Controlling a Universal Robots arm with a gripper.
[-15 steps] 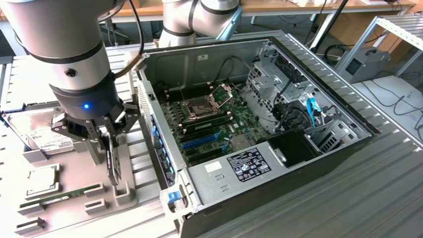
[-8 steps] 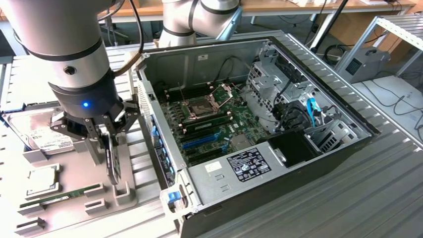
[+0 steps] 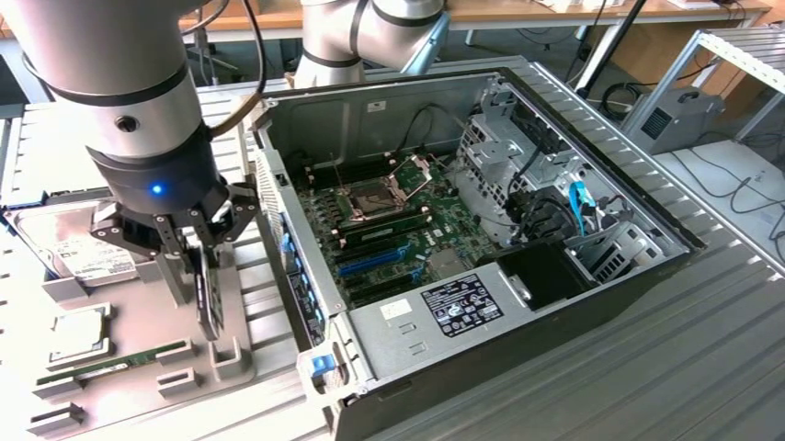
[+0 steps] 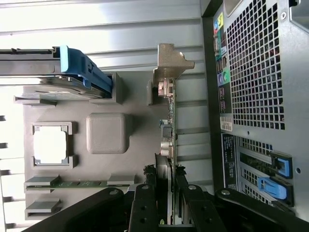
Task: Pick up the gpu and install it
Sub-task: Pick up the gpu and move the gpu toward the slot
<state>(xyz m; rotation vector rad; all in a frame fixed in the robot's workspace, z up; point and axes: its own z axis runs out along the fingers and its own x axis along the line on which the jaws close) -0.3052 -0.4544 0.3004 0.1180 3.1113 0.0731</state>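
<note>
The gpu [image 3: 210,308] hangs on edge just above the grey holder tray [image 3: 142,390] at the exterior view's left, beside the open computer case [image 3: 638,276]. My gripper [image 3: 197,246] hangs straight above it, its fingers closed against both faces of the card's upper edge. In the wrist view the gpu [image 4: 169,123] runs away from the gripper [image 4: 165,195] as a thin edge. Its silver end bracket [image 4: 172,60] is at the far end, and a black finger [image 4: 145,205] presses on each side. The card has left its slot.
The tray [image 4: 108,133] also holds a hard drive [image 3: 84,253] with a blue carrier [image 4: 82,67], a processor chip [image 3: 80,333] and a green memory stick [image 3: 117,360]. Inside the case lies the motherboard [image 3: 392,216] with blue card slots [image 3: 368,264]. The case's rear wall [image 4: 251,72] stands close by.
</note>
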